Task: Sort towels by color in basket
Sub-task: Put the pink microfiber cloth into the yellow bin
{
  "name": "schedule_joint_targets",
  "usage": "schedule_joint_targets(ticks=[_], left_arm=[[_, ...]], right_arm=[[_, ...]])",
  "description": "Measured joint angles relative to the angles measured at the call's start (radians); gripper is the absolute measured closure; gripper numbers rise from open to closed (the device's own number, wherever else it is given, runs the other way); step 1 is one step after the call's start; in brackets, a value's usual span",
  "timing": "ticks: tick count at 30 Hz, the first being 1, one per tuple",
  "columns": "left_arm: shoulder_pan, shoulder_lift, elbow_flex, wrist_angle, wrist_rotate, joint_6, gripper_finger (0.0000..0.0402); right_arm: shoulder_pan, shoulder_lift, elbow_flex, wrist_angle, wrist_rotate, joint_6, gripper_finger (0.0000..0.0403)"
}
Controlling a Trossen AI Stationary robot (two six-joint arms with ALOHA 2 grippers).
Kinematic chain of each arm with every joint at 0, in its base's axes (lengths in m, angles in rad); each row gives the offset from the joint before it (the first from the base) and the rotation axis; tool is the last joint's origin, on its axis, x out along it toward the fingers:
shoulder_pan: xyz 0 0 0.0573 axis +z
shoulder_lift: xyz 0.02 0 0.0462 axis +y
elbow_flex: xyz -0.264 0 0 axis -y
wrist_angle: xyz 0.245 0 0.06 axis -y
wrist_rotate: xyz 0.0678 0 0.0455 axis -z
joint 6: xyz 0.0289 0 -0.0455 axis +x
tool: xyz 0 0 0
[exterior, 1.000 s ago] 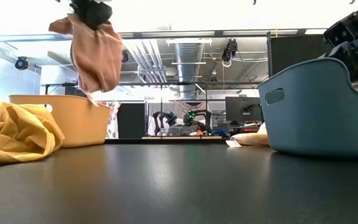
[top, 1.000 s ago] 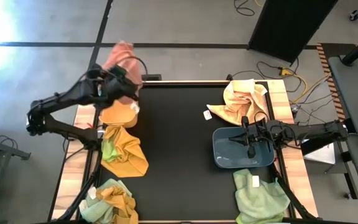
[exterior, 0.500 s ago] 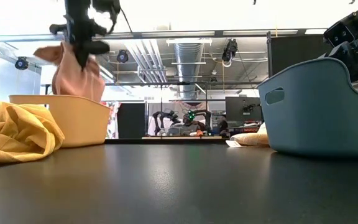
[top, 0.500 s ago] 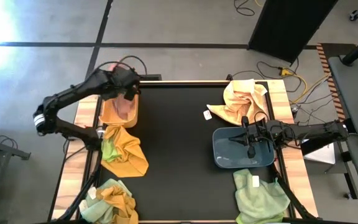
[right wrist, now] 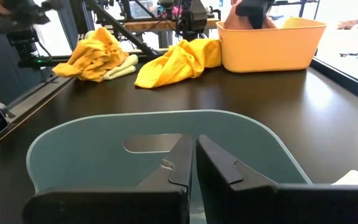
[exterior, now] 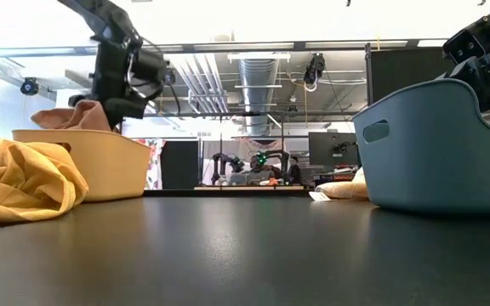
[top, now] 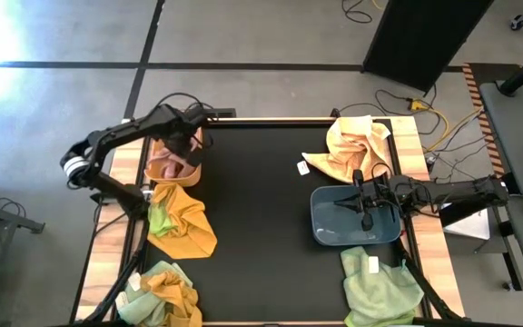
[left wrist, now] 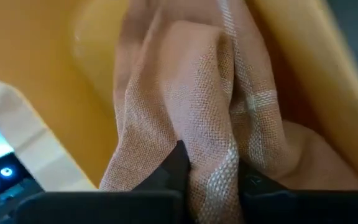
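You have two baskets on the black table (top: 261, 200). The orange basket (top: 189, 170), smooth plastic w/ rounded corners, stands at the far left corner and holds one salmon towel (top: 168, 162), a soft woven cloth w/ pale stripes, bunched so a part stands above the rim. The left gripper (top: 185, 143) is low in this basket and its fingers (left wrist: 178, 163) pinch a fold of the salmon towel. The blue-grey basket (top: 334, 227), same shape, stands at the right side; no towel shows inside. The right gripper (right wrist: 193, 163) hangs over this basket w/ its fingers pressed together, nothing between. Outside the baskets you see four crumpled heaps: a mustard-and-green heap (top: 182, 221) just beside the orange basket, a second mixed heap (top: 163, 289) at the near left, a peach heap (top: 352, 145) far right, a light green heap (top: 378, 286) near right.
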State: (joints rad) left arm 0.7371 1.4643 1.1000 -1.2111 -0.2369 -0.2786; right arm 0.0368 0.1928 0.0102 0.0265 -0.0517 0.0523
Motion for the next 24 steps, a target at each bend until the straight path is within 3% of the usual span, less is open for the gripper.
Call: schedule_joint_targets(ticks=[9,17,24], left_arm=[[0.118,0.033,-0.054,0.113,0.099,0.088,0.0369],[0.226,0.040,-0.055,0.132,0.038,0.041,0.0367],[0.237,0.069,-0.066,0.232,0.037,-0.038,0.0366]], right_arm=[[0.000,0.000,0.000,0.000,0.000,0.000,0.0390],[0.000,0.000,0.000,0.000,0.000,0.000,0.0390],[0.000,0.000,0.000,0.000,0.001,0.000,0.0390]])
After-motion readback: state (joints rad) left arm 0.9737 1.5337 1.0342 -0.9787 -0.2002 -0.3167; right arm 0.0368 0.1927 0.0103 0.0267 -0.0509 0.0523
